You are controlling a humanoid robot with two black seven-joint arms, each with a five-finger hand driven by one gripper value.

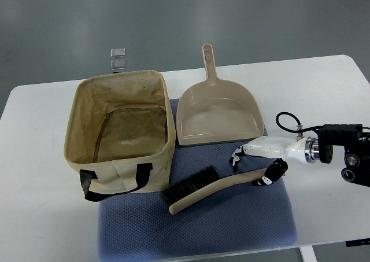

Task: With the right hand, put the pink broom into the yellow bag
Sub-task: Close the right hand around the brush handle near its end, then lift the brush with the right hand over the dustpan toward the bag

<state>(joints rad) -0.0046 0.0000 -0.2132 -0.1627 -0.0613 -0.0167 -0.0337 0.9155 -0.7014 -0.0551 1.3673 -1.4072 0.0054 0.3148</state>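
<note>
The pink broom (215,189) is a hand brush with black bristles (189,185). It lies on a blue mat (231,227), with its handle pointing right. The yellow bag (118,136) stands open and empty to the left, black handle at its front. My right hand (250,169) reaches in from the right and sits at the end of the broom handle. Its fingers are spread: one fingertip (272,173) rests by the handle's end, the other hangs above the mat. It does not grip the broom. The left arm is out of view.
A pink dustpan (218,117) lies behind the broom, partly on the mat, handle pointing away. Two small clear blocks (118,58) sit at the table's far edge behind the bag. The white table (324,94) is bare at the right; its edges are close on all sides.
</note>
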